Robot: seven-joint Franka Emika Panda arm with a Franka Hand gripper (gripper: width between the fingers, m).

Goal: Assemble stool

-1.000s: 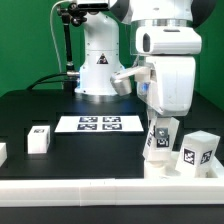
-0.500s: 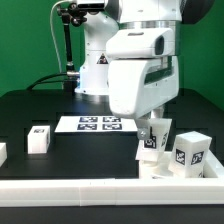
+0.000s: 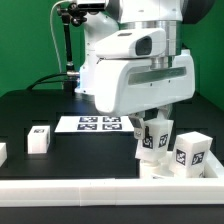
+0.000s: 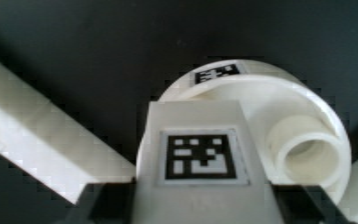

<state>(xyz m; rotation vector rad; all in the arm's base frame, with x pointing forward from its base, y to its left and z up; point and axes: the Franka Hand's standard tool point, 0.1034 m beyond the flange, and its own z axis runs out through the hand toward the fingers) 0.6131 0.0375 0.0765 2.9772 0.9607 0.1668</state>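
Note:
My gripper (image 3: 154, 124) is shut on a white leg block (image 3: 154, 137) with a square tag, holding it tilted just above the round white seat (image 3: 160, 170) near the front at the exterior view's right. In the wrist view the held leg block (image 4: 201, 150) fills the space between my dark fingers (image 4: 108, 203), with the gripper (image 4: 202, 208) closed on its sides. Beyond it lies the seat disc (image 4: 274, 95) with its own tag and a round socket (image 4: 311, 155). A second leg block (image 3: 194, 151) stands on the seat's far right side.
The marker board (image 3: 100, 123) lies mid-table by the robot base. Another leg block (image 3: 39, 138) stands at the exterior view's left, and a further white piece (image 3: 2, 152) sits at the left edge. A white rail (image 3: 90, 190) runs along the front.
The wrist has turned and the arm's bulk has swung toward the exterior view's left. The held leg block shifted slightly left and turned, still over the seat.

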